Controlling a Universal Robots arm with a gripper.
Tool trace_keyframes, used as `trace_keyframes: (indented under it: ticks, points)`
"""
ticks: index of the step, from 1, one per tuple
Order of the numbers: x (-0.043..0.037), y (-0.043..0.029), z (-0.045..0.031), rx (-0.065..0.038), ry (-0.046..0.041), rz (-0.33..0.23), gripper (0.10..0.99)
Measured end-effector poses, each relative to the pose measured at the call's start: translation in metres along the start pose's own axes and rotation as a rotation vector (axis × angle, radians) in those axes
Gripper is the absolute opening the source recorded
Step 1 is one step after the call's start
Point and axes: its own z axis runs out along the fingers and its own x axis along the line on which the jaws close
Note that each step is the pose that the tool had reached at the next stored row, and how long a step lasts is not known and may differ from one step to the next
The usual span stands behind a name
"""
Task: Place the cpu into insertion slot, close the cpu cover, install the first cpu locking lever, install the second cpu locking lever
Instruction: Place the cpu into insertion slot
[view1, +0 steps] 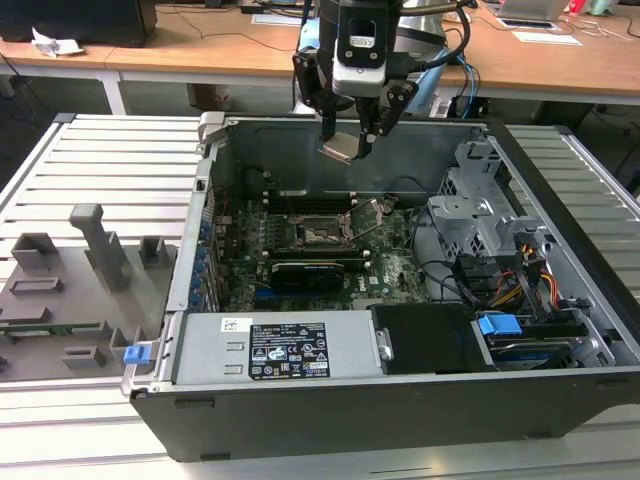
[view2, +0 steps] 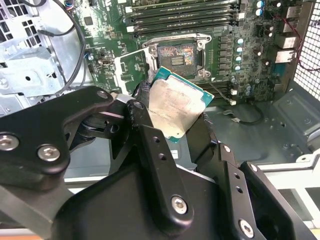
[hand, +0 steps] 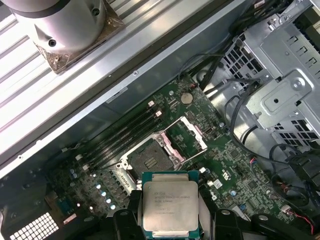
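Observation:
My gripper (view1: 346, 143) hangs above the open computer case, shut on the cpu (view1: 338, 151), a flat square chip held tilted by two opposite edges. The cpu's silvery top (hand: 170, 205) faces the first wrist view, and the second wrist view catches the cpu (view2: 175, 105) at an angle. Well below it on the green motherboard lies the insertion slot (view1: 320, 233) (hand: 149, 159) (view2: 176, 54), its dark pin field bare. The cpu cover (hand: 186, 136) (view2: 131, 67) is swung open beside the slot. The black fingers (view2: 141, 102) press the chip from both sides.
A long black card (view1: 310, 270) sits in front of the slot, with memory slots (hand: 122, 137) beside it. A metal drive cage (view1: 480, 215) and cables stand at the exterior view's right. The power supply (view1: 270, 350) fills the case front. A grey parts fixture (view1: 80, 270) lies outside.

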Motion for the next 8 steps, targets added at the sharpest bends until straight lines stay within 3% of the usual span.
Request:
trace_keyframes:
  ticks: [8]
  points:
    - [0.0,0.0,0.0001,-0.001,-0.003,0.034,0.537]
